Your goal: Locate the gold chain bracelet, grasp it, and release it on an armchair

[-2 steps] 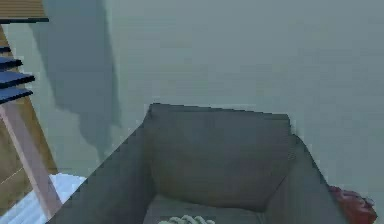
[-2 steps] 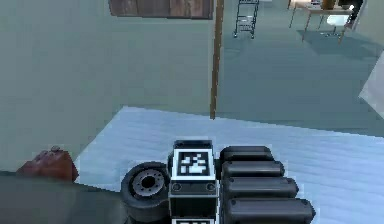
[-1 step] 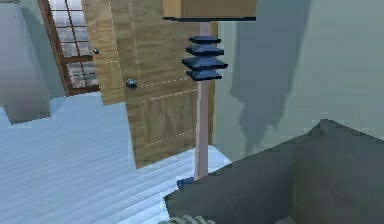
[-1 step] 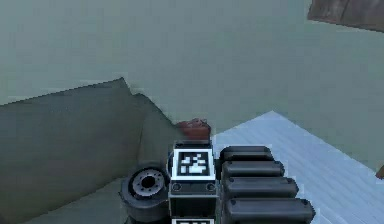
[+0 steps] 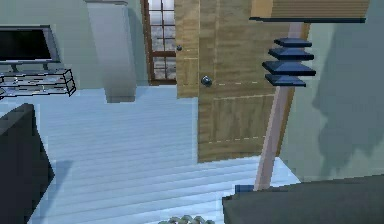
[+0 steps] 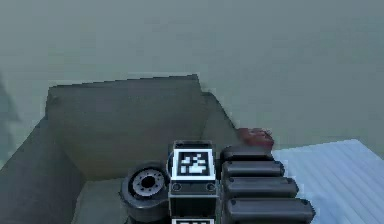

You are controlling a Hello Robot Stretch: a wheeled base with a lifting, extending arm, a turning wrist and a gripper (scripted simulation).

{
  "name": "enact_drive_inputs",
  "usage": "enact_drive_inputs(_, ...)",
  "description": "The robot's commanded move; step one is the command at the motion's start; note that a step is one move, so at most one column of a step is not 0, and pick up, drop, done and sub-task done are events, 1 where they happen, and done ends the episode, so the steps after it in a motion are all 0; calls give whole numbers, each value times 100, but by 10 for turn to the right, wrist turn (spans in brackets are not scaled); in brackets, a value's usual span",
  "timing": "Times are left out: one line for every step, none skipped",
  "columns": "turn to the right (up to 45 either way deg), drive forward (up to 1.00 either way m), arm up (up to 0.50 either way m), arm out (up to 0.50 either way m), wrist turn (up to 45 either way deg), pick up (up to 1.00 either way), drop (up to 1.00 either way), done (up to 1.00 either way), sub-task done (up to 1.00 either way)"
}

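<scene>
Arm side view, lower centre: gripper is seen against the grey armchair, which is spread over the frame's left and middle. Finger state and any held thing cannot be told. The bracelet's place cannot be made out.

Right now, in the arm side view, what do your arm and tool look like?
The arm is a dark, near-black bar of stacked ribbed segments. At its end sits a white square tag with black marks. Left of it, the tool shows as a round dark body with a grey ring.
</scene>
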Motion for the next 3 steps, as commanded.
enact_drive_inputs(0, 0, 0, 28, 0, 0, 0, 0, 0)
enact_drive_inputs(0, 0, 0, 0, 450, 0, 0, 0, 0)
enact_drive_inputs(0, 0, 0, 0, 360, 0, 0, 0, 0)
